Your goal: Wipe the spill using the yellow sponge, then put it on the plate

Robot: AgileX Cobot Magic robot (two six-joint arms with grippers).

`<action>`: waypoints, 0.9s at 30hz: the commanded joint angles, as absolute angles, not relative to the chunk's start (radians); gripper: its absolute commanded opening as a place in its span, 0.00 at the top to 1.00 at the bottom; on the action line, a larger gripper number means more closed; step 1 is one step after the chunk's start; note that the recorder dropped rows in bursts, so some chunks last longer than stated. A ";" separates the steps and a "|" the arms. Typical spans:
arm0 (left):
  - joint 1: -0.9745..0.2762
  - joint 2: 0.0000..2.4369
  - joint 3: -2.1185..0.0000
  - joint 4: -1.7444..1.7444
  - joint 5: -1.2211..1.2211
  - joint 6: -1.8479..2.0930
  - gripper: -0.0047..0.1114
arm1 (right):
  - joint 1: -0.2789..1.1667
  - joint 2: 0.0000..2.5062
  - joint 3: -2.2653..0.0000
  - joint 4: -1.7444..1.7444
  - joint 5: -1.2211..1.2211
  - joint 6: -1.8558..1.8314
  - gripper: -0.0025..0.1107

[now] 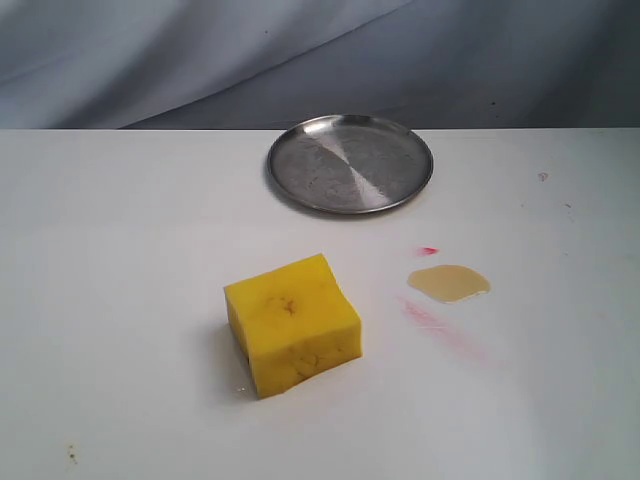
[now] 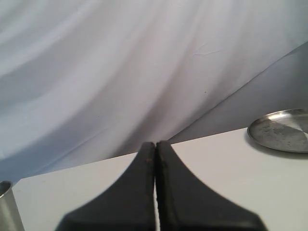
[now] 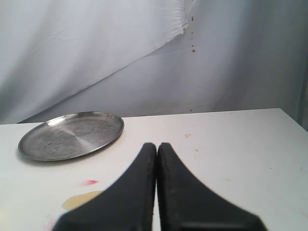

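Reading this as 0% done, nothing started afaict.

Table [image 1: 120,250]: white, carries everything. No arm over it in ext view.

Plate [image 1: 350,163]: silver, round, at the far side near the backdrop [image 1: 300,50]. Nothing on it, so the last step isn't done.

Yellow sponge [image 1: 292,324]: sits flat on the table toward the front, left of centre in ext view, well apart from the plate. No hand on it. No wet patch visible, tho res is too low to be sure.

Left hand [image 2: 155,149]: jaws pressed together, nothing between them. Plate rim shows in its cam, sponge doesn't.

Right hand [image 3: 157,147]: same, jaws closed on nothing. Plate and spill both show ahead of it in its cam.

Neither hand shows in ext view, so both are prob parked back off the work area.

Spill [image 1: 449,283]: tan oval puddle, outline intact, unwiped. Right of the sponge in ext view, near but not touching it.

Pink-red smear [image 1: 428,250]: just beside the spill, w/ a fainter streak toward the front. Not part of the job.

Left to do = all of it: open a hand, grab sponge, wipe puddle, put sponge on plate. Right hand looks better placed IMO, since the spill's on its side.
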State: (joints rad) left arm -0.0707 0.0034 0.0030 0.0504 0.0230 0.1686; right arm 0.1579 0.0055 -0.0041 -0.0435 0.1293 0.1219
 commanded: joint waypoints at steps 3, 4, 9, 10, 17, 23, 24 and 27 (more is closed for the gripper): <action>-0.069 0.000 0.000 0.042 0.020 0.160 0.96 | 0.152 0.000 0.000 -0.029 0.090 0.115 0.98; -0.069 0.000 0.000 0.042 0.020 0.160 0.96 | 0.152 0.000 0.000 -0.007 0.076 0.120 0.98; -0.069 0.000 0.000 0.042 0.020 0.160 0.96 | 0.152 0.000 0.000 0.287 -0.064 0.162 0.98; -0.069 0.000 0.000 0.042 0.020 0.160 0.96 | 0.152 0.000 0.000 0.317 -0.071 0.160 0.98; -0.069 0.000 0.000 0.042 0.020 0.160 0.96 | 0.152 0.058 -0.127 0.315 0.128 0.104 0.98; -0.069 0.000 0.000 0.042 0.020 0.160 0.96 | 0.216 0.281 -0.241 0.518 0.187 -0.188 0.98; -0.069 0.000 0.000 0.042 0.020 0.160 0.96 | 0.231 0.327 -0.257 0.557 0.190 -0.241 0.98; -0.069 0.000 0.000 0.042 0.020 0.160 0.96 | 0.319 0.511 -0.356 0.664 0.203 -0.423 0.98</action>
State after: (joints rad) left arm -0.0707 0.0034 0.0030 0.0504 0.0230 0.1686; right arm 0.2720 0.4048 -0.2945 0.6006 0.1931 -0.3019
